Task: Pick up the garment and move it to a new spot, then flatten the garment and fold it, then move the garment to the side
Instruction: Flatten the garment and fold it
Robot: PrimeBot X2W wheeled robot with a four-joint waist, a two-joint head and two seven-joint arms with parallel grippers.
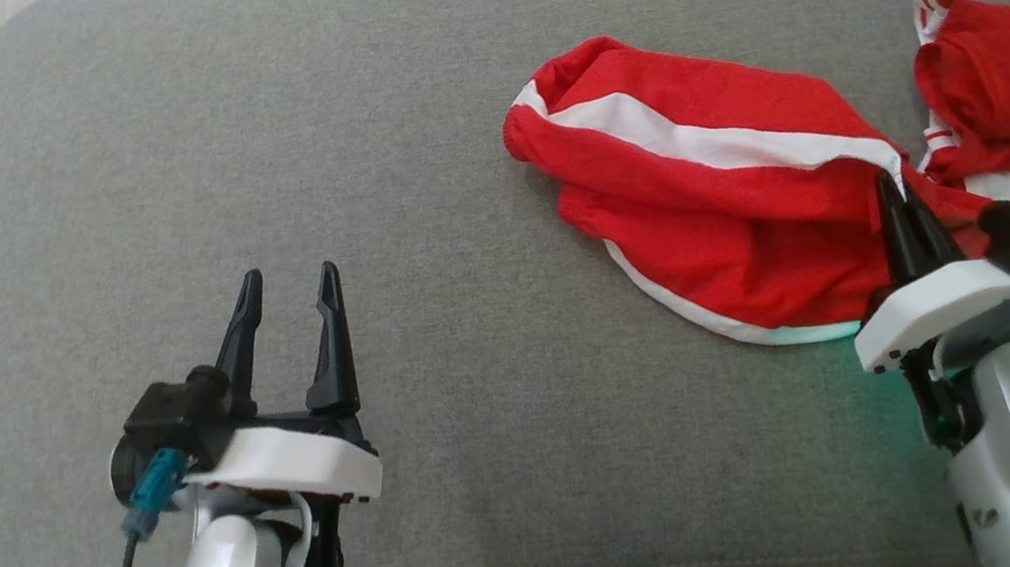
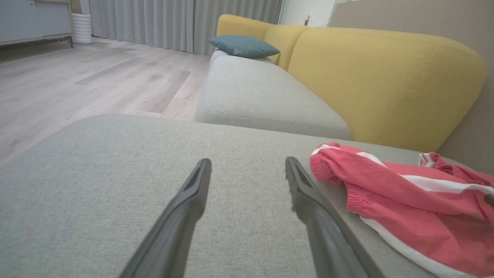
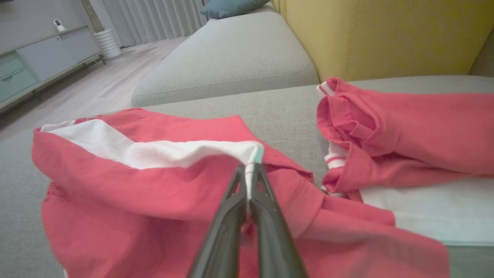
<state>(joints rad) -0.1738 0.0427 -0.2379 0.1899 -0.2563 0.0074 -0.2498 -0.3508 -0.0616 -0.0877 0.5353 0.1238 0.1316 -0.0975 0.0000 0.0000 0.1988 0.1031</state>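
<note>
Right gripper [image 1: 885, 182] is pinched together on a white-striped fold of the red garment [image 1: 701, 230], which lies crumpled on the grey sofa seat [image 1: 304, 135] toward the robot's right. Left gripper [image 1: 290, 276] hovers over bare seat well apart from the garment, its fingers spread and holding nothing.
</note>
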